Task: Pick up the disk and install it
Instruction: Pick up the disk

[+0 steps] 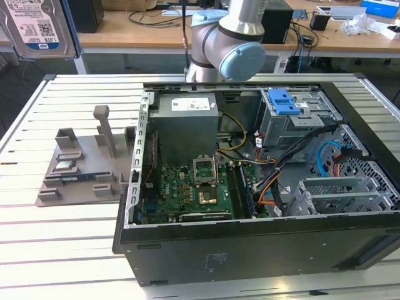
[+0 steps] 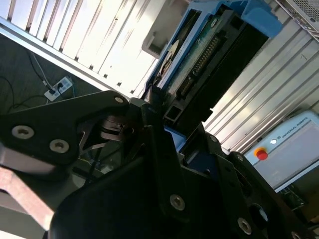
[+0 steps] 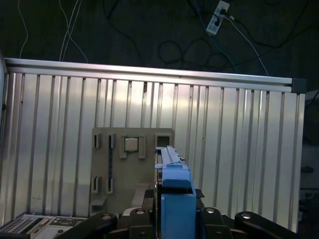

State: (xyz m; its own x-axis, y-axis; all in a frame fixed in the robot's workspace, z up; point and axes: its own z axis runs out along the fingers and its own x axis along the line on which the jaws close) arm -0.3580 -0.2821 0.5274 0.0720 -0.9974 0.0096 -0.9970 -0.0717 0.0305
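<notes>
Blue-railed and edge-on, grips the disk (image 3: 175, 181) tight in the pincer (image 3: 175, 196), hangs high over the grey fixture (image 3: 132, 169) on the ribbed metal tabletop (image 3: 60, 109).

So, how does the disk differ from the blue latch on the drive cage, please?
The disk is silver, white-labelled, blue-railed; the blue latch is all blue. The disk is in the gripper, outside the computer case; the latch sits atop the drive cage. Both show blue plastic.

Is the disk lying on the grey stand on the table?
No, in the first wrist view the claw grips the disk, edge-on and blue, up above the grey stand.
</notes>
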